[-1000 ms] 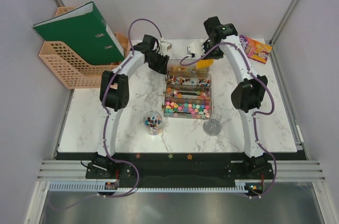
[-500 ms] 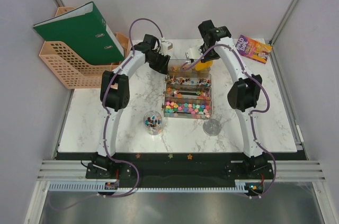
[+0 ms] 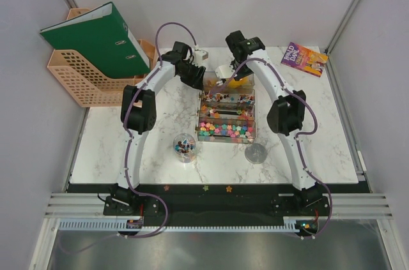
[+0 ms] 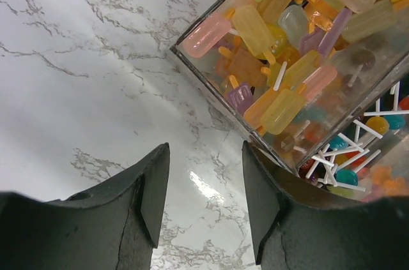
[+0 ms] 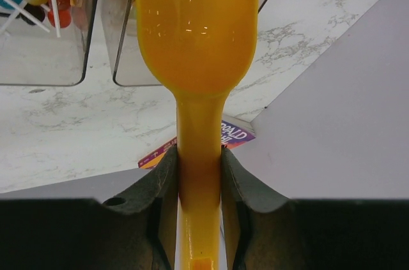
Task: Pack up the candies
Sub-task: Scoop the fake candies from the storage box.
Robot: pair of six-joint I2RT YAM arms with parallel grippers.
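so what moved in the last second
The right gripper, shut on the orange scoop, swung left to the far end of the clear box. The left gripper, open beside the box, and the book stayed put.

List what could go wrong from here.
The right gripper pinches the orange scoop only by its thin handle, so it may twist when it digs in. The scoop's bowl hangs over the walls of the clear box and could strike one. The left gripper, open, sits close beside the box corner and could nudge it.
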